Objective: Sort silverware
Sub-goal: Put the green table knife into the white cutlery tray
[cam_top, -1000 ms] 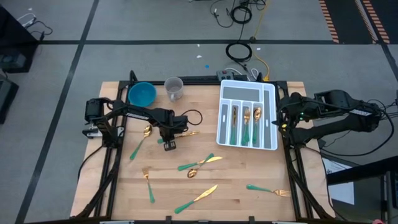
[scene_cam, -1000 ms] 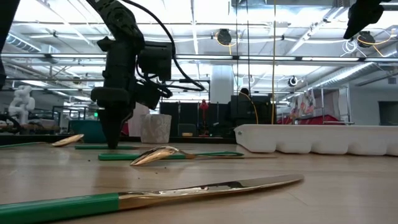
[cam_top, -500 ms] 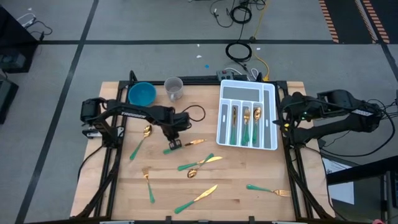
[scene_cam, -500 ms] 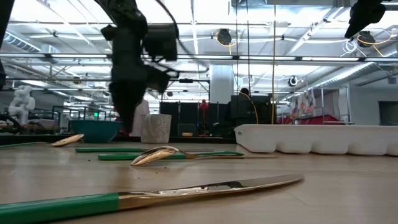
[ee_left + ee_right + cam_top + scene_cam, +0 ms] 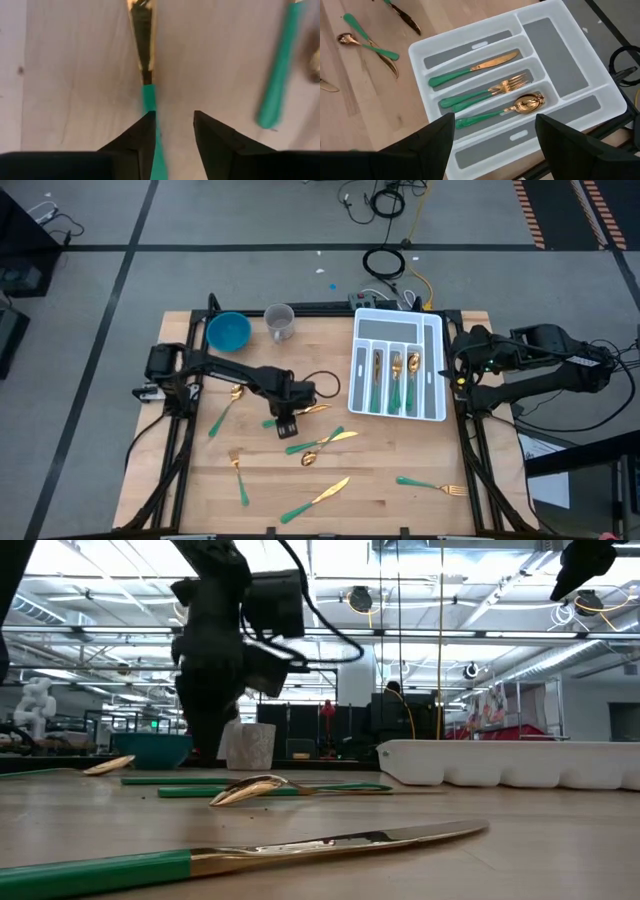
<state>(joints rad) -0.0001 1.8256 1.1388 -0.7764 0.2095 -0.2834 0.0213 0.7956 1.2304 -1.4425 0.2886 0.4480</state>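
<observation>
While the wooden table (image 5: 400, 450) took up most of the view, the white tray (image 5: 433, 370) sat near its right edge with a knife, forks and a spoon already slotted in. Left gripper (image 5: 287, 423) hovered mid-table, fingers parted, just beside a knife's (image 5: 144, 55) teal handle without clamping it. Right gripper (image 5: 495, 137) waited wide open above the tray. Loose silverware (image 5: 320, 442) was scattered all over the front half of the table.

Gold-headed, teal-handled silverware (image 5: 322, 443) lies flat, scattered across the table's middle and near edge; a knife, forks and a spoon (image 5: 529, 103) lie in the tray's slots.
</observation>
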